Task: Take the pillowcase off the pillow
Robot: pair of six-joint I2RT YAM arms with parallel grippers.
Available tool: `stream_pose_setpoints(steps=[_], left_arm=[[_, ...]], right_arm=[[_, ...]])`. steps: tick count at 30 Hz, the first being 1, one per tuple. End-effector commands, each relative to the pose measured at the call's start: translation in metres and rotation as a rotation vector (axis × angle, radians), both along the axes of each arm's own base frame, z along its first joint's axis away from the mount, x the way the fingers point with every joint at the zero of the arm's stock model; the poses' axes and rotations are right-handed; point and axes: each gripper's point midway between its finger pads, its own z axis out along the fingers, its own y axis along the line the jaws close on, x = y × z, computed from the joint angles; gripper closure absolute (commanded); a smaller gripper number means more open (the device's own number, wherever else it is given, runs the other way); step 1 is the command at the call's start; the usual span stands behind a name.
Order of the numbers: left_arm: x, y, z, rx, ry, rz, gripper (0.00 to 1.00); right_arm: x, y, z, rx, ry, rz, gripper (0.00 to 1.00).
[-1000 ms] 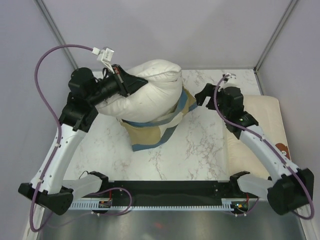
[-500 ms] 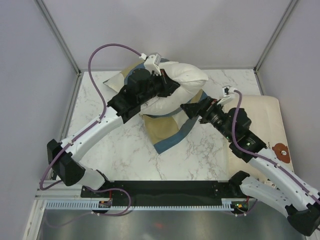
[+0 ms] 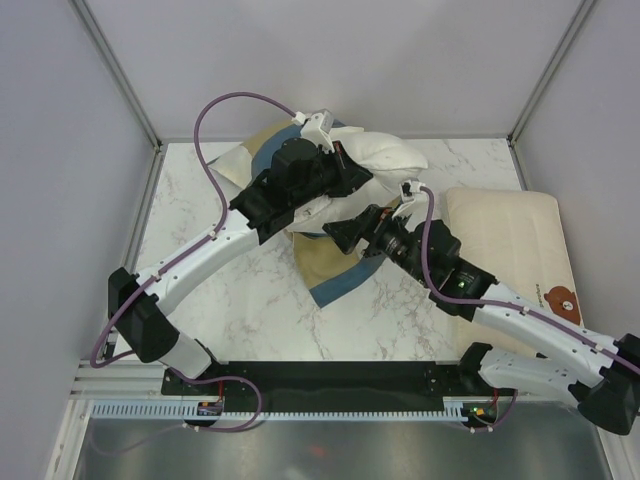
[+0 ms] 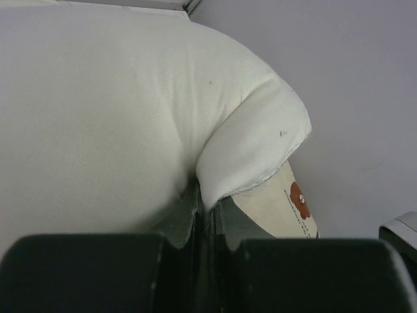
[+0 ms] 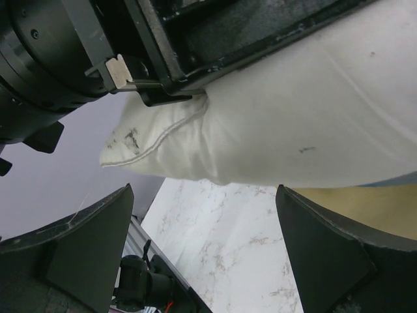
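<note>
Left end effector [image 4: 202, 199]: clenched on a corner of the pillow [image 3: 392, 158], held up at far centre.
Right end effector [image 3: 340, 236]: swung in from the right, jaws spread, empty.
Pillowcase [image 3: 322, 265]: bunched beneath, likely pulled next.

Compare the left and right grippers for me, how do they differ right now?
The left gripper is shut, pinching a corner of the pillow; the right gripper stands wide open with nothing between its fingers. The left gripper touches the pillow, while the right gripper only faces that corner without touching it, above the pillowcase. Both are black two-finger grippers, close together at the same corner of the pillow.
</note>
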Motion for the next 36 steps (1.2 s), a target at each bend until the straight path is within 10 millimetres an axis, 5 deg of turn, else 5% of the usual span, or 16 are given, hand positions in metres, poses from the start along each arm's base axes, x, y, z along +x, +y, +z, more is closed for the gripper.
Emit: stream_pose_setpoints(steps=[1,7,17,18,19,21,22,24,25,28,36], left_arm=[[-0.006,-0.002,0.046,-0.138,-0.053,-0.008,0.98],[-0.015,-0.011,0.038,-0.090,-0.088,-0.105,0.98],[-0.031,-0.017,0.022,-0.020,-0.150,-0.169,0.98],[-0.032,-0.017,0.020,-0.014,-0.154,-0.175,0.98],[-0.034,-0.016,0.022,-0.010,-0.169,-0.182,0.98],[-0.035,-0.014,0.022,0.002,-0.191,-0.176,0.98],[-0.036,-0.012,0.024,0.004,-0.201,-0.177,0.94],[-0.038,-0.010,0.025,0.016,-0.220,-0.184,0.80],[-0.040,-0.009,0.025,0.023,-0.225,-0.188,0.58],[-0.044,0.002,0.025,0.067,-0.242,-0.184,0.28],[-0.055,0.065,0.060,0.116,-0.365,-0.036,0.10]], right_arm=[[0.006,0.010,0.040,0.100,-0.091,-0.020,0.02],[0.021,0.029,0.033,0.081,-0.062,-0.038,0.02],[0.039,0.029,0.036,0.135,-0.080,-0.213,0.05],[0.041,0.030,0.035,0.129,-0.079,-0.222,0.09],[0.043,0.030,0.034,0.128,-0.073,-0.233,0.32],[0.046,0.033,0.034,0.123,-0.069,-0.236,0.54],[0.047,0.035,0.034,0.122,-0.067,-0.233,0.74],[0.047,0.036,0.033,0.118,-0.065,-0.229,0.88],[0.047,0.036,0.033,0.118,-0.063,-0.232,1.00],[0.044,0.023,0.030,0.097,-0.063,-0.255,1.00],[0.024,-0.054,-0.006,-0.021,-0.028,-0.424,1.00]])
